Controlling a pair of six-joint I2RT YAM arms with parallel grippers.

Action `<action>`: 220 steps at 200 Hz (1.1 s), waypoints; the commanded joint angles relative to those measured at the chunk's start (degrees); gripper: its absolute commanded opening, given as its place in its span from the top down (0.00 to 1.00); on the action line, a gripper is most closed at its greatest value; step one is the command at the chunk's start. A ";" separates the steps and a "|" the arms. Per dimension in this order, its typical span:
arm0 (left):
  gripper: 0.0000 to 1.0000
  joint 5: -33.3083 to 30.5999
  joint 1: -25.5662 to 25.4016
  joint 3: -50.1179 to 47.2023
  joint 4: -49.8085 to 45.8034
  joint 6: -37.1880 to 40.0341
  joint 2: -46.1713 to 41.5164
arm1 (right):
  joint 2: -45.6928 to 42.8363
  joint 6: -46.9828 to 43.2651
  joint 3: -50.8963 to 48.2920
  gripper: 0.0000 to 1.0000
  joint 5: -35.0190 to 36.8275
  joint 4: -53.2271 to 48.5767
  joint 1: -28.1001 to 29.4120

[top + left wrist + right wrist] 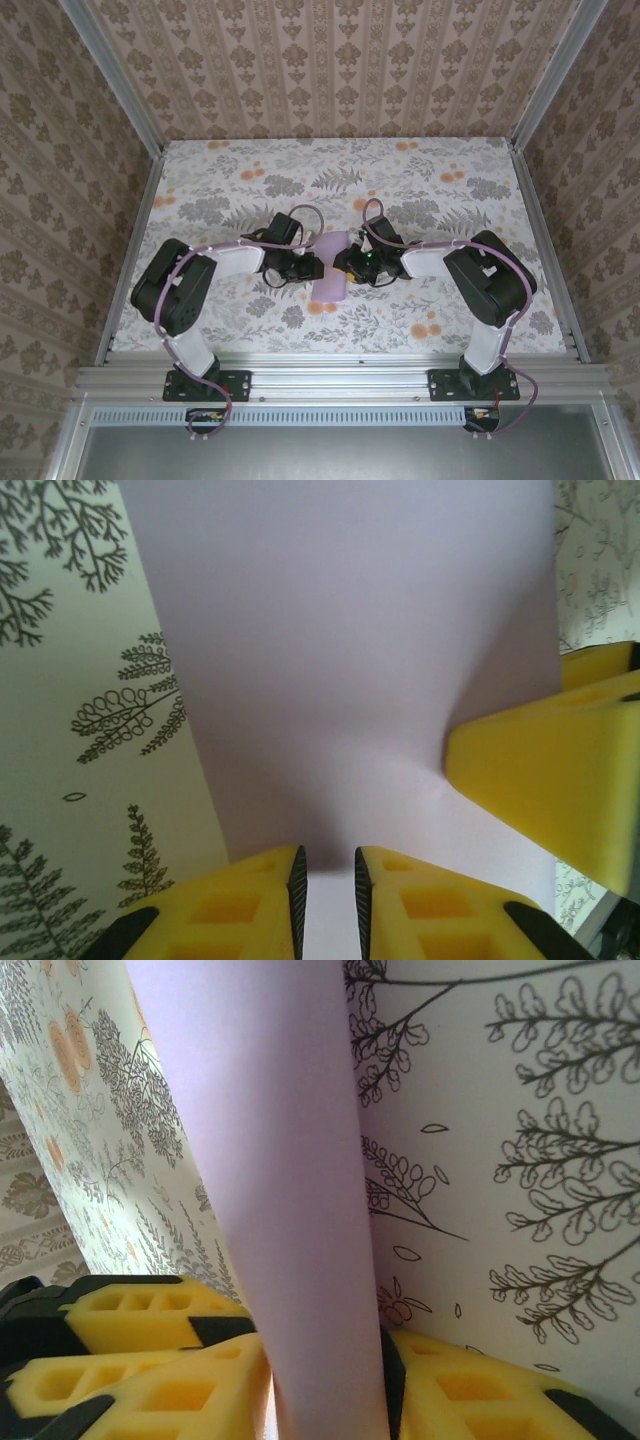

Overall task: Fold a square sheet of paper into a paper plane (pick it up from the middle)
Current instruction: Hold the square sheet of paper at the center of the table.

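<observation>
Currently the right gripper (pixel 320 1360) is open around the square sheet of paper (pixel 330 280) near the table's (pixel 450 330) middle. The left gripper (pixel 328 865) is nearly closed at the sheet's edge, its grip uncertain. Opposing pulls could crumple or tear the thin sheet.

Seen from above, the left gripper (pixel 316 268) and right gripper (pixel 342 265) cover both side edges of the square sheet of paper (pixel 330 285), and their fingertips are too small to make out. In the left wrist view the sheet's far edge is cut off. Whether the left fingers (pixel 240 910) pinch the sheet is unclear.
</observation>
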 commanded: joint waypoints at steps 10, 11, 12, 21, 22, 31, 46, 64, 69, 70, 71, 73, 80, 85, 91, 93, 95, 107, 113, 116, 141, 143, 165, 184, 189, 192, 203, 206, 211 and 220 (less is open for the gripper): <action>0.81 -1.26 -0.55 2.73 -1.02 2.53 2.61 | -0.68 -1.30 -0.94 0.60 4.30 -3.60 0.24; 0.81 -1.26 -0.55 2.73 -1.06 2.51 2.69 | -0.76 -1.41 -0.93 0.60 4.36 -3.66 0.18; 0.81 -1.30 -0.59 2.78 -1.08 2.50 2.72 | -0.91 -1.57 -0.90 0.60 4.40 -3.96 0.19; 0.81 -1.35 -0.63 3.06 -1.19 2.70 3.18 | -1.39 -2.18 -0.84 0.59 4.66 -4.94 0.20; 0.81 -1.35 -0.63 3.12 -1.23 2.73 3.23 | -1.51 -2.24 -0.83 0.59 4.71 -5.12 0.20; 0.81 -1.59 -0.72 3.44 -1.66 3.05 3.60 | -2.15 -3.06 -0.66 0.58 5.00 -6.46 0.20; 0.81 -2.03 -0.70 3.77 -2.26 3.67 4.05 | -3.27 -4.79 -0.15 0.57 5.63 -9.29 0.20; 0.81 -2.31 -0.75 4.01 -2.76 4.20 4.64 | -4.84 -8.21 1.44 0.54 7.35 -14.56 0.20; 0.81 -2.32 -0.72 4.06 -2.78 4.25 4.77 | -5.21 -9.17 1.86 0.53 7.71 -15.88 0.05; 0.81 -2.32 -0.72 4.10 -2.73 4.25 4.82 | -5.31 -9.34 1.92 0.53 7.78 -16.08 0.03; 0.81 -2.32 -0.72 4.12 -2.76 4.29 4.84 | -5.41 -9.51 1.99 0.53 7.81 -16.27 0.03; 0.81 -2.27 -0.79 4.09 -2.77 4.33 4.88 | -5.48 -9.86 2.27 0.53 7.90 -16.59 -0.04; 0.81 -2.23 -0.76 4.07 -2.78 4.34 5.00 | -5.87 -10.77 2.78 0.52 8.02 -17.47 -0.27; 0.81 -2.25 -0.80 4.06 -2.77 4.42 5.15 | -6.07 -11.57 3.12 0.51 7.97 -18.12 -0.54; 0.81 -2.14 -0.81 4.22 -2.78 4.49 5.21 | -6.27 -12.00 3.41 0.51 7.92 -18.57 -0.72; 0.81 -2.18 -0.77 4.19 -2.78 4.51 5.28 | -6.33 -12.17 3.52 0.51 7.84 -18.68 -0.82; 0.81 -2.08 -0.80 4.20 -2.78 4.47 5.30 | -6.33 -12.37 3.66 0.50 7.82 -18.79 -0.85; 0.81 -1.88 -0.81 4.30 -2.70 4.57 5.33 | -6.49 -13.76 4.99 0.50 7.90 -20.07 -1.03; 0.81 -1.88 -0.81 4.40 -2.78 4.60 5.31 | -6.56 -14.68 5.94 0.50 8.16 -21.13 -1.10; 0.81 -1.89 -0.81 4.41 -2.78 4.57 5.24 | -6.55 -15.20 6.46 0.50 8.45 -21.85 -1.09; 0.81 -1.79 -0.81 5.07 -2.93 4.79 5.04 | -6.55 -19.78 10.33 0.50 11.49 -27.25 -1.21; 0.81 -1.79 -0.81 5.08 -3.01 4.78 5.04 | -6.55 -20.25 10.73 0.49 11.87 -27.68 -1.14; 0.81 -1.46 -0.81 5.31 -2.95 4.89 5.13 | -4.94 -22.89 13.16 0.48 12.51 -29.63 -1.51; 0.80 -1.12 -0.81 5.46 -2.87 4.92 5.09 | -3.13 -23.52 14.45 0.48 12.15 -29.35 -1.76; 0.80 -1.03 -0.81 5.55 -2.81 4.89 5.13 | -2.54 -23.59 14.73 0.48 11.92 -29.03 -1.82; 0.81 -0.88 -0.81 5.55 -2.76 4.87 5.13 | -2.19 -23.70 14.92 0.48 11.75 -28.91 -1.81; 0.80 -0.48 -0.81 5.63 -2.69 4.84 5.04 | -0.54 -24.15 16.00 0.48 11.43 -29.23 -1.80; 0.80 -0.39 -0.81 5.67 -2.69 4.80 5.04 | -0.05 -24.26 16.35 0.48 11.37 -29.47 -1.79; 0.81 -0.30 -0.81 5.76 -2.69 4.78 5.00 | 0.67 -24.50 16.83 0.48 11.28 -29.81 -1.81; 0.81 -0.21 -0.81 5.86 -2.69 4.78 4.93 | 1.59 -24.70 17.38 0.47 11.36 -29.70 -1.82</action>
